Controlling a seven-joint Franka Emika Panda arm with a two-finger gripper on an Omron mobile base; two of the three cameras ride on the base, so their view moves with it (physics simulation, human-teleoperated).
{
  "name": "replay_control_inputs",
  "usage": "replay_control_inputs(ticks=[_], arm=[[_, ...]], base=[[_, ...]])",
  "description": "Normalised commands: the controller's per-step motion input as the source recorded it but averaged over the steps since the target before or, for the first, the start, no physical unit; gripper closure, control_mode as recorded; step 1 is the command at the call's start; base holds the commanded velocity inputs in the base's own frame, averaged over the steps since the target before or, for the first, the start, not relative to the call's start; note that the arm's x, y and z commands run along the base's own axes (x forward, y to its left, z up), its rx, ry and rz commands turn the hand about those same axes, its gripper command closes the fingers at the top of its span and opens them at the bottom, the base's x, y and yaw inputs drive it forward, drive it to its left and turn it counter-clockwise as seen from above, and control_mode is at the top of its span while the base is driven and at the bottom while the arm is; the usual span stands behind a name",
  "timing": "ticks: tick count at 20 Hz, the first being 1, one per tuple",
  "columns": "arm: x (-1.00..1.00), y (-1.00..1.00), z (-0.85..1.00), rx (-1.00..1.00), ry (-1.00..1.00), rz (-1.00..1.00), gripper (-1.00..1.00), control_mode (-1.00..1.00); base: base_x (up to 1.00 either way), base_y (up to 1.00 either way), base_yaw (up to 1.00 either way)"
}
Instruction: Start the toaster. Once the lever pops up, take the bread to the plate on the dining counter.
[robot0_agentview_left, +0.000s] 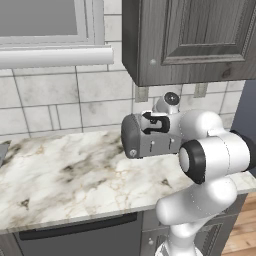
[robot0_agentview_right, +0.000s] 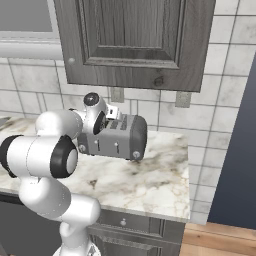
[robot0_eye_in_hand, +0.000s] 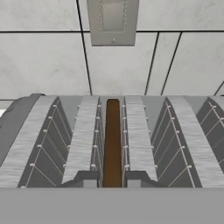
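Worktop (robot0_agentview_left: 60, 170) of veined marble carries the toaster (robot0_agentview_left: 145, 137) against the tiled wall, under a dark cupboard (robot0_agentview_left: 190, 35). The arm bends over the toaster from the front, and the gripper (robot0_eye_in_hand: 112, 178) sits right above the middle slots. Its jaws stand narrow, above the top edge of the bread (robot0_eye_in_hand: 113, 140), a thin brown slice standing upright in its slot. The slice looks light, stiff and crumbly; a pinch across its flat faces near the upper edge seems right, firm enough for a straight lift, gentle enough not to crack it.
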Motion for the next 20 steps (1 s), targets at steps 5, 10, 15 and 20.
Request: replay_control_inputs(ticks=[5, 10, 15, 20], arm=[[0.00, 0.00, 0.00, 0.00, 0.00, 0.00, 1.00, -1.00], [0.00, 0.00, 0.00, 0.00, 0.00, 0.00, 1.00, -1.00], [0.00, 0.00, 0.00, 0.00, 0.00, 0.00, 1.00, -1.00], [0.00, 0.00, 0.00, 0.00, 0.00, 0.00, 1.00, -1.00]], base=[[0.00, 0.00, 0.00], [0.00, 0.00, 0.00], [0.00, 0.00, 0.00], [0.00, 0.00, 0.00]])
